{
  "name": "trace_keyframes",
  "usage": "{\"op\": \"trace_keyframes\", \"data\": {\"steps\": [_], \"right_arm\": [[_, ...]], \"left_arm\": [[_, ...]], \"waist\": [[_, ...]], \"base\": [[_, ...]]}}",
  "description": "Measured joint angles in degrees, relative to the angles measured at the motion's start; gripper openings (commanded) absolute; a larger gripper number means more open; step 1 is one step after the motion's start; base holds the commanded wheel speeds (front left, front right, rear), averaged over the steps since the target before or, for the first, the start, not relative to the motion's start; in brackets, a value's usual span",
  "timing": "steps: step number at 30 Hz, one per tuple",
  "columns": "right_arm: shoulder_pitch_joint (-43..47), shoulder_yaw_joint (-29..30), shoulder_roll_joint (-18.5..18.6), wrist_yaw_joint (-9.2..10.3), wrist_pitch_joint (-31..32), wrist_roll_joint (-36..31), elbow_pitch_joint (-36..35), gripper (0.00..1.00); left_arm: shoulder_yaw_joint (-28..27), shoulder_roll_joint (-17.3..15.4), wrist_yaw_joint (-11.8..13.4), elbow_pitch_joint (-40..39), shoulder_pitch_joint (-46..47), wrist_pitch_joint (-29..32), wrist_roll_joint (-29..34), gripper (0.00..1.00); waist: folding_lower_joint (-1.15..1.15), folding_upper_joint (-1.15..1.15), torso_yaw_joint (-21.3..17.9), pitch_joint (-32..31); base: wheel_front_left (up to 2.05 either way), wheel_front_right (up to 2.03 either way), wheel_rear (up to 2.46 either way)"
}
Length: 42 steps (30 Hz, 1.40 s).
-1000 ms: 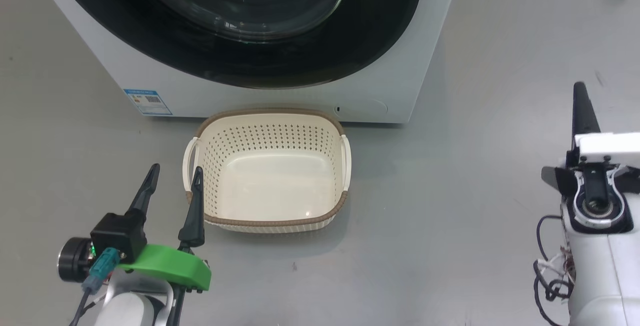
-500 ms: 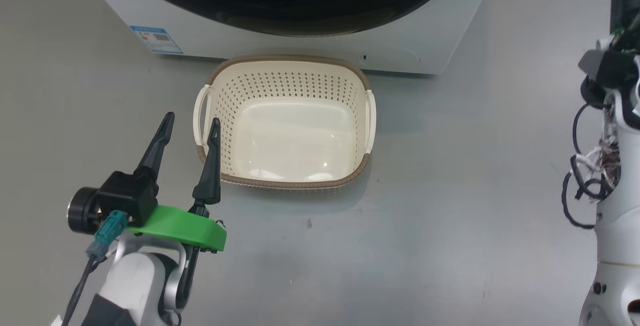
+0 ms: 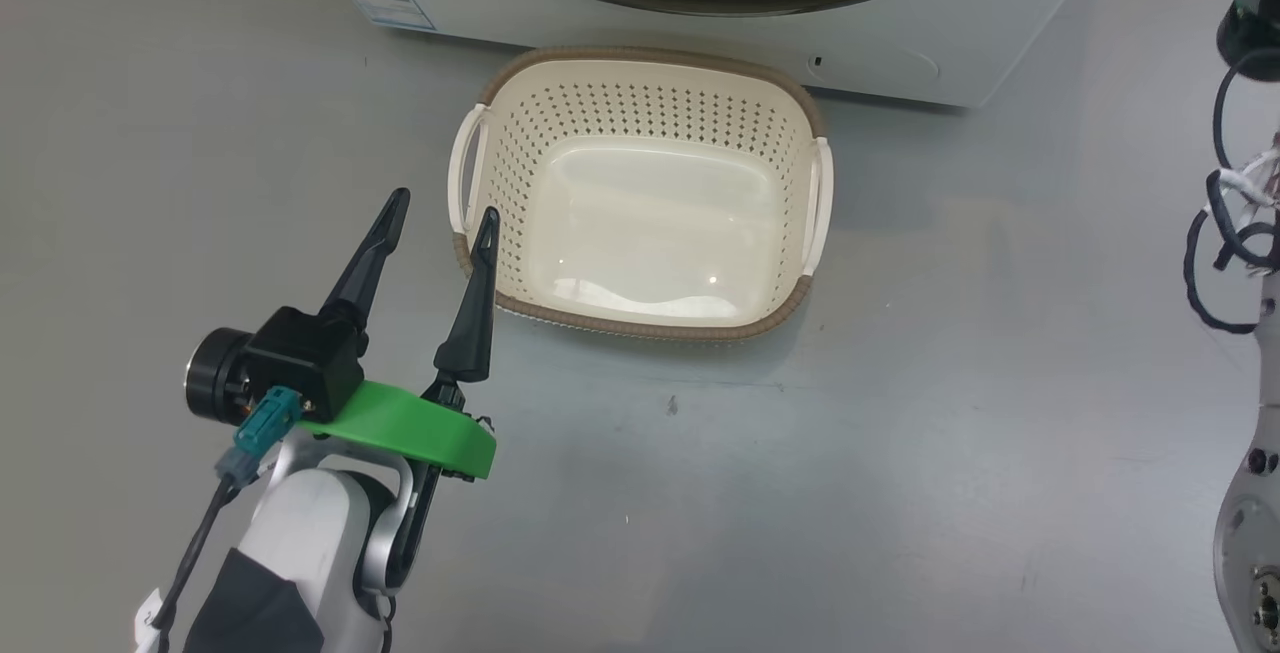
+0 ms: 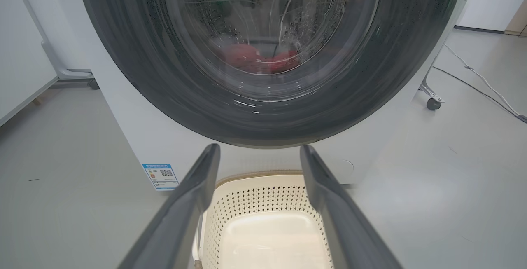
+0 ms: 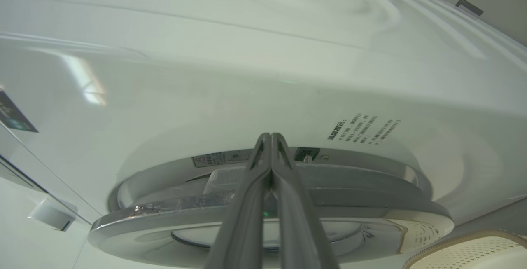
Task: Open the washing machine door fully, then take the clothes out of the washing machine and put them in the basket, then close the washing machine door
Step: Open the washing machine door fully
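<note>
Our left gripper point(image 3: 445, 205) hangs with jaws spread wide, just beside the basket point(image 3: 640, 58) at its left rim. The basket sits before the washing machine point(image 3: 900, 43), with open grey floor point(image 3: 900, 433) on its other sides. In the left wrist view we see red clothes point(image 4: 255, 59) behind the washing machine door point(image 4: 123, 75). In the right wrist view our right gripper point(image 5: 270, 137) has its fingers pressed together near the door's edge.

The grey floor point(image 3: 900, 433) is occupied by the washing machine point(image 3: 520, 18) and the basket point(image 3: 640, 56), set just before it; a small dark speck point(image 3: 672, 404) is seen nearer.
</note>
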State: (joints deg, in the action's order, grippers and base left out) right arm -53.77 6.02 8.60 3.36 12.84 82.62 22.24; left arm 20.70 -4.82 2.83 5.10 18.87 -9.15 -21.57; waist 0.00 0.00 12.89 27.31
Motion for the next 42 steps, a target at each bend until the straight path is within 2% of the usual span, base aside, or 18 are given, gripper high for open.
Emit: {"op": "trace_keyframes", "data": {"steps": [4,15,29,35,39,42], "right_arm": [[-3.37,-1.32,1.82,0.86,1.13,-1.52,1.81,0.00],[-8.28,-3.47,3.05,0.90,4.95,-1.77,6.92,0.00],[-10.39,-3.45,4.65,0.81,11.88,1.49,12.23,0.00],[-10.55,-3.26,4.88,0.14,14.43,2.70,13.56,0.00],[-10.52,-3.15,4.86,-1.25,15.93,4.03,15.10,0.00],[-10.29,-3.20,4.63,-1.53,17.25,4.71,16.07,0.00]], "left_arm": [[0.49,0.21,-0.48,0.51,1.36,-0.16,0.00,1.00],[0.89,0.77,-0.97,3.34,2.42,-1.42,0.00,1.00],[0.94,1.18,-1.11,5.52,3.52,-2.61,0.00,1.00],[0.94,1.25,-1.12,6.25,3.78,-2.81,0.00,1.00],[0.90,1.33,-1.13,7.28,3.86,-3.30,0.00,1.00],[0.89,1.33,-1.13,7.58,3.86,-3.36,0.00,1.00]], "waist": [[0.00,0.00,1.43,0.88],[0.00,0.00,4.23,1.98],[0.00,0.00,4.81,1.67],[0.00,0.00,4.58,1.40],[0.00,0.00,4.29,0.95],[0.00,0.00,3.91,0.38]], "base": [[0.00,0.00,0.00],[0.00,0.00,0.00],[0.00,0.00,0.00],[0.00,0.00,0.00],[0.00,0.00,0.00],[0.00,0.00,0.00]]}}
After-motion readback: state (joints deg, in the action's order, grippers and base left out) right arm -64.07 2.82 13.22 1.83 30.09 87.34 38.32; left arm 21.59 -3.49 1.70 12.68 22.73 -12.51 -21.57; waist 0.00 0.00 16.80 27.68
